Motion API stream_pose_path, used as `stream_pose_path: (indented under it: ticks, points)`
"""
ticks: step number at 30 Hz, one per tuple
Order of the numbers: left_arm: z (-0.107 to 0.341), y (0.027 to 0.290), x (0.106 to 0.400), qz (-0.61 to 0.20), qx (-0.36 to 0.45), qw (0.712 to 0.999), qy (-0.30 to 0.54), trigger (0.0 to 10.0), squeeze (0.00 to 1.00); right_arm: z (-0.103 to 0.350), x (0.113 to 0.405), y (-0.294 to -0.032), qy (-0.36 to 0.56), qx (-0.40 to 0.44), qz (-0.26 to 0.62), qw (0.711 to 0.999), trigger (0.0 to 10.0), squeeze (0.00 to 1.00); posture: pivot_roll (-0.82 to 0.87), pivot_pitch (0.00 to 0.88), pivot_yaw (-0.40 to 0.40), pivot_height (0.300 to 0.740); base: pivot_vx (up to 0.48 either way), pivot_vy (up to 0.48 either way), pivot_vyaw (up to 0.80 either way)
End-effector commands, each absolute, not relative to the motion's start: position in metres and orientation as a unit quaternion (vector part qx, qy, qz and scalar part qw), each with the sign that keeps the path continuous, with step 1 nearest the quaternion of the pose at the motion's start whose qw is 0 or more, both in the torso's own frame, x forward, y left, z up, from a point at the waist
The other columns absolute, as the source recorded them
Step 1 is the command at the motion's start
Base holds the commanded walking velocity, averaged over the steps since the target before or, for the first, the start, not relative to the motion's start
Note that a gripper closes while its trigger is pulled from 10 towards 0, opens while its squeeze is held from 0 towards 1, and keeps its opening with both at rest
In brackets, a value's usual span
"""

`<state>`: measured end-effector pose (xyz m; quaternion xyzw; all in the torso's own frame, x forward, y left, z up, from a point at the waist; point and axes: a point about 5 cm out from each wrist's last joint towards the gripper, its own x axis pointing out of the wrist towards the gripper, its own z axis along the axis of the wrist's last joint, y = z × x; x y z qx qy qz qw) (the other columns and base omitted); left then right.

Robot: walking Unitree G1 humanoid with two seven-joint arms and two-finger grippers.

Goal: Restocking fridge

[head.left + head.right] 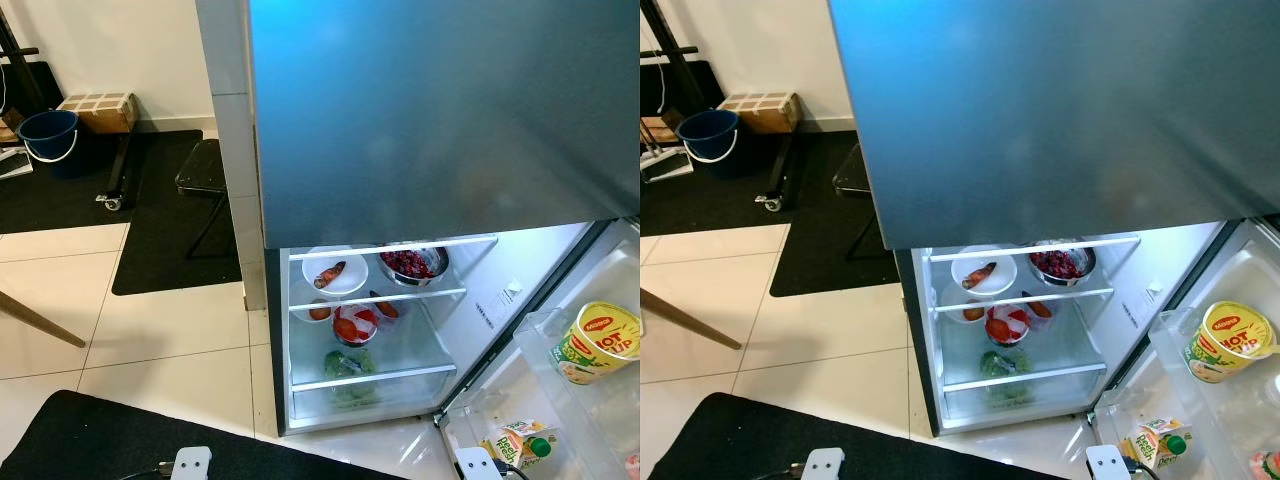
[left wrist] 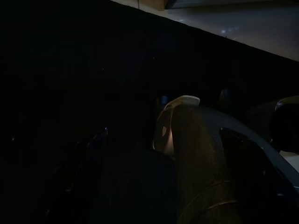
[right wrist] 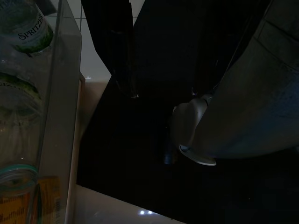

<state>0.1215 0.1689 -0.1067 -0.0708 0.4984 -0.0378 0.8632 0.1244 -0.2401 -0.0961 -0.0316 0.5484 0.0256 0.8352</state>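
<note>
- Left gripper (image 2: 140, 154): seen from its wrist as dim black shapes in deep shade over a dark mat; whether its fingers are spread or pressed together cannot be told.
- Right gripper (image 3: 126, 51): its long black fingers hang in shade over the same dark mat, beside the clear plastic wall of a door bin (image 3: 60, 116); their spread cannot be told either.
- In that bin stand a green-labelled glass bottle (image 3: 28, 23) marked "SPRITZ" and a clear jar (image 3: 16, 186), both smooth and glossy.
- The fridge (image 1: 430, 120) stands straight ahead, its upper door a flat, matte dark-grey panel, shut; the lower compartment is open and lit white.
- On the second glass shelf, a round white plate (image 1: 335, 272) holding a brownish piece of food sits at the left edge, just beside a shiny metal bowl (image 1: 412, 264) of dark red food.
- On the shelf below, a small bowl of red tomatoes (image 1: 354, 326) sits at the middle, with other reddish items beside it that are too small to make out.
- Leafy greens (image 1: 348, 364) lie in the clear drawer at the bottom.
- The open door at the right carries a yellow cup of noodles (image 1: 596, 342) in an upper clear bin and a green-capped juice carton (image 1: 520, 442) lower down.
- Glossy pale tile floor (image 1: 170, 330) spreads to the left, with a black mat (image 1: 170, 230) against the wall.
- A blue bucket (image 1: 47, 136) and a cardboard box (image 1: 100, 108) sit close together at the far left wall.
</note>
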Motion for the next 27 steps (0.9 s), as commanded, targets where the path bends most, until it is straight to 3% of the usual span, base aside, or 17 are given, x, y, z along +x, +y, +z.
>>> stream_pose_path:
  ticks: [1,27]
  points:
    - [-0.1104,0.1624,0.1116,-0.044,-0.078,0.852,0.516,10.0,0.00,-0.0962,0.1220,-0.2428,0.552,-0.034,0.023,0.833,10.0,0.00,-0.01,0.000,-0.027,0.740,-0.247,0.000,0.00]
    - [-0.1112,0.1626,0.1088,-0.044,-0.079,0.849,0.520,10.0,0.00,-0.0969,0.1198,-0.2428,0.555,-0.032,0.022,0.831,10.0,0.00,-0.02,0.000,-0.025,0.740,-0.258,0.000,0.00]
